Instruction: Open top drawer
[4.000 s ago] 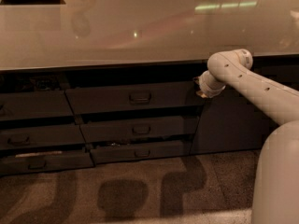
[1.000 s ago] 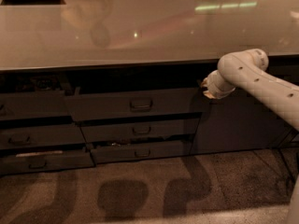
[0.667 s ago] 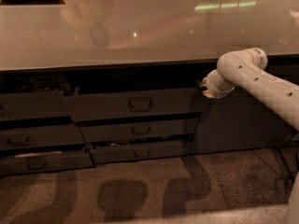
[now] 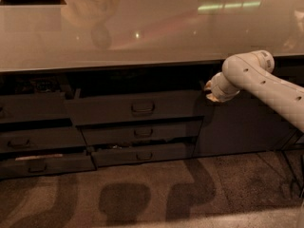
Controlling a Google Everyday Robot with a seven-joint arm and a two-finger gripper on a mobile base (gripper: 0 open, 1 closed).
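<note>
The wide dark grey flat top drawer [image 4: 102, 109] sat just below the glossy pale countertop [image 4: 142, 37], probably rigid and fairly heavy, best pulled by its small dark loop handle [image 4: 142, 108]; the white gripper [image 4: 210, 92], whether open or closed unclear, hung below that countertop's right part.

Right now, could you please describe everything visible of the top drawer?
The top drawer has a wide, flat, dark grey front with a small central loop handle. It sits under the counter, above two shallower drawers, and looks pulled slightly forward; its inside is dark. The gripper is at its upper right corner; contact unclear.
</note>
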